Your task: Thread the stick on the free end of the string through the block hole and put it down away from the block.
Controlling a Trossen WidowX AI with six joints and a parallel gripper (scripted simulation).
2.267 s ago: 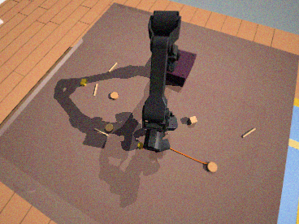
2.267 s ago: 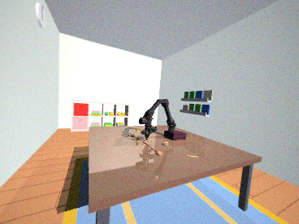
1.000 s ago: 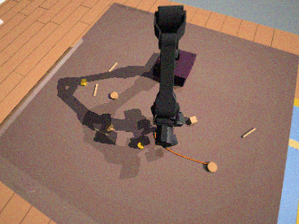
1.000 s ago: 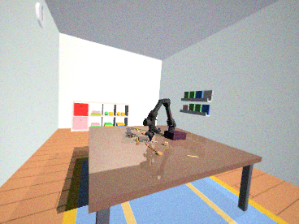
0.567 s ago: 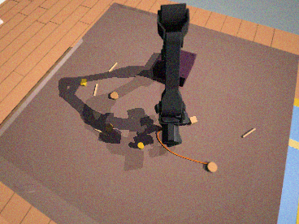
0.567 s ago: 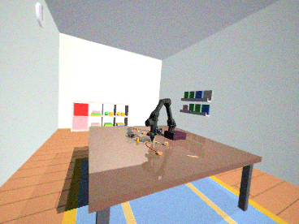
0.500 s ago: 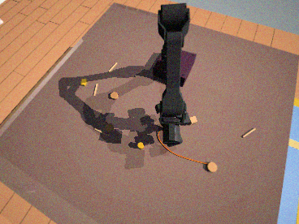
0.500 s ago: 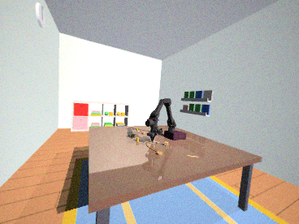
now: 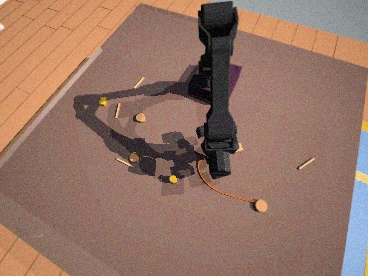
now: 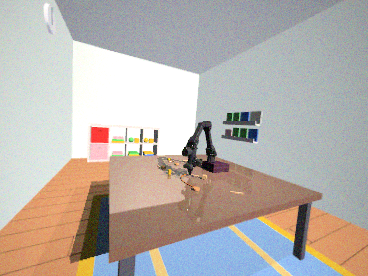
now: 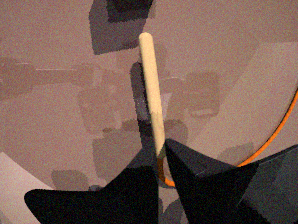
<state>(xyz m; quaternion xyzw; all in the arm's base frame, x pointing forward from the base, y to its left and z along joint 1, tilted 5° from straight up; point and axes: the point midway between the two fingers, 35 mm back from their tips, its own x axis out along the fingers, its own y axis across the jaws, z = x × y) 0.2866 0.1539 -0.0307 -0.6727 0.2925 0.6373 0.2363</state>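
My gripper (image 9: 220, 169) (image 11: 158, 145) is shut on the thin wooden stick (image 11: 152, 86), holding it by its near end a little above the table. In the top view only a corner of the block (image 9: 240, 147) shows beside the gripper. The orange string (image 9: 220, 190) (image 11: 282, 132) runs in a curve from under the gripper to the round wooden button (image 9: 260, 205). In the exterior view the gripper (image 10: 190, 170) is small and far off.
Loose sticks (image 9: 139, 82) (image 9: 118, 110) (image 9: 124, 161) (image 9: 306, 163) lie around. Two other round buttons (image 9: 141, 117) (image 9: 134, 157) and two small yellow pieces (image 9: 103, 101) (image 9: 173, 179) lie to the left. The arm's purple base (image 9: 235, 75) stands at the back.
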